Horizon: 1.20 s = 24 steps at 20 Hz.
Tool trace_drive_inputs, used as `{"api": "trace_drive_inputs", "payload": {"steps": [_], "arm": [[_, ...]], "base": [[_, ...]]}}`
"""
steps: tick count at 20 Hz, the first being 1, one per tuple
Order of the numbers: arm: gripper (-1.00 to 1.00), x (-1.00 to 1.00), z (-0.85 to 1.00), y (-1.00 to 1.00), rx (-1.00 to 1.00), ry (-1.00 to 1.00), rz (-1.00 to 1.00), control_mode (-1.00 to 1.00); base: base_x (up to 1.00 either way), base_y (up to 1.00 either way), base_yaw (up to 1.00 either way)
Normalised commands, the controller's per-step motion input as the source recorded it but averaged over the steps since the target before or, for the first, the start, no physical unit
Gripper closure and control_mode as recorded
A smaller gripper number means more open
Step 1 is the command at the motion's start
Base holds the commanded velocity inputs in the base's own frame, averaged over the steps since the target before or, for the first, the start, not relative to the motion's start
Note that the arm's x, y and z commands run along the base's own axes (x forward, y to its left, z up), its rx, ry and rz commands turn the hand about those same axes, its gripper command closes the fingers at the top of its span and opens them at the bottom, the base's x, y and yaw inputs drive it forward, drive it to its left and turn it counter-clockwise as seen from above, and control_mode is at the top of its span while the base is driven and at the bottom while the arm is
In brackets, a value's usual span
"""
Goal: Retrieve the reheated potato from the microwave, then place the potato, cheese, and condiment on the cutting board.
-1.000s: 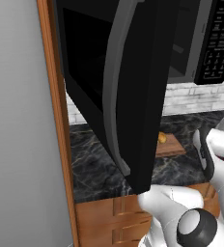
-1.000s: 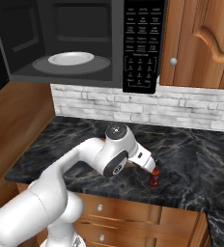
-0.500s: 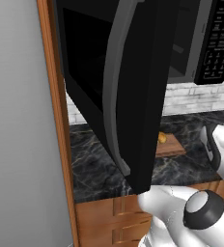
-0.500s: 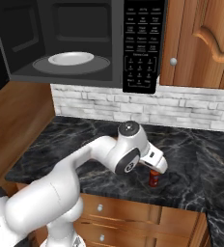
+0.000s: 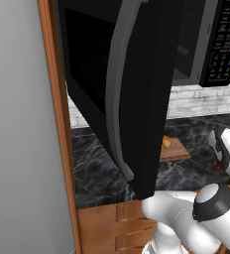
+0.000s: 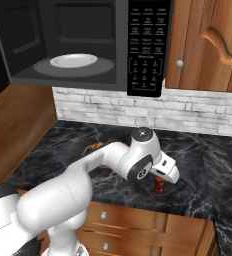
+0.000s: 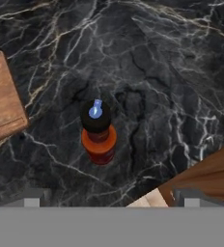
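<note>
- The microwave [image 6: 88, 45] hangs open above the counter [image 6: 213, 160], its door [image 5: 132, 94] swung wide at the left and a white plate [image 6: 74, 60] resting on the turntable inside.
- The keypad [image 6: 147, 47] carries rows of white buttons; their lettering is too small to read.
- The white arm [image 6: 83, 180] reaches forward from the base, bends at the elbow and turns its hand down over the counter's front edge.
- The board [image 5: 174, 149] lies on the counter left of the hand, with a small yellow piece [image 5: 166, 142] on it beside the door's edge; what it is cannot be told.
- The gripper [image 7: 109, 202] hovers above the condiment [image 7: 98, 132], jaws spread wide and holding nothing.
- The condiment stands upright on the dark marble, apart from the board's corner [image 7: 5, 99]; no label can be read on it.
</note>
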Motion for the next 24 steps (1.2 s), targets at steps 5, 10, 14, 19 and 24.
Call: {"api": "trace_drive_inputs", "payload": {"steps": [5, 10, 14, 19, 24], "arm": [[-1.00, 0.12, -0.17, 0.00, 0.00, 0.02, 0.00, -1.00], [-1.00, 0.19, -0.14, 0.00, 0.00, 0.00, 0.00, -1.00], [-1.00, 0.20, -0.13, 0.00, 0.00, 0.00, 0.00, -1.00], [-1.00, 0.11, -0.20, 0.00, 0.00, 0.00, 0.00, -1.00], [-1.00, 0.07, -0.20, 0.00, 0.00, 0.00, 0.00, -1.00]], "base": [[0.00, 0.00, 0.00], [0.00, 0.00, 0.00], [0.00, 0.00, 0.00], [0.00, 0.00, 0.00], [0.00, 0.00, 0.00]]}}
